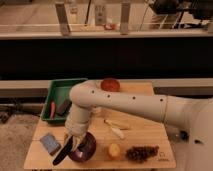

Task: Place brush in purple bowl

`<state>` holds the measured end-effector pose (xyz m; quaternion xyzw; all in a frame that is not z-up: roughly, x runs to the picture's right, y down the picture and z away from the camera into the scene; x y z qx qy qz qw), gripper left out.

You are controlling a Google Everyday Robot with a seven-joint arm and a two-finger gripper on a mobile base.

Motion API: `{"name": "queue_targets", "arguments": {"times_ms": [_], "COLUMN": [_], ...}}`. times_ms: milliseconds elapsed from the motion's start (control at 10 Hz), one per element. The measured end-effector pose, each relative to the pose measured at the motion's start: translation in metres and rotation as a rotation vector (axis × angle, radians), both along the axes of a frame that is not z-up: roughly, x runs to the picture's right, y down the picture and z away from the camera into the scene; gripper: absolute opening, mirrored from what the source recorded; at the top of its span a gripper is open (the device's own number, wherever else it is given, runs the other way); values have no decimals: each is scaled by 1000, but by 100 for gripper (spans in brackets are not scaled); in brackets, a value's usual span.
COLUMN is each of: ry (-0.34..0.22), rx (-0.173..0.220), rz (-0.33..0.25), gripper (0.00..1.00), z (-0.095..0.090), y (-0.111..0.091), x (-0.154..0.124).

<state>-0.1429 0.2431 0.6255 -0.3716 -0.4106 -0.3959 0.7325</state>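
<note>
The purple bowl (86,149) stands near the front left of the wooden table (150,131). My gripper (75,139) points down over the bowl's left rim and is shut on the brush (63,152). The brush's black handle slants down and to the left, out past the rim. Its pale head is up at the gripper, just above the inside of the bowl, partly hidden.
A blue-grey sponge (50,143) lies left of the bowl. A green tray (56,91) at the back left holds a dark block (63,106) and a red-orange piece (52,110). A red-orange bowl (110,84), cream pieces (117,128), an apple (115,150) and dark grapes (142,152) are to the right.
</note>
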Motion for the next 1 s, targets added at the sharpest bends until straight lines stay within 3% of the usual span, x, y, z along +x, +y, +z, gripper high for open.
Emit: {"name": "queue_targets", "arguments": {"times_ms": [300, 600, 1000], "ry": [3, -2, 63], "rx": [-17, -35, -23], "rz": [-11, -24, -84], "gripper": [1, 1, 1], "z": [17, 33, 42], "y": [25, 37, 47], "x": [4, 1, -8]}}
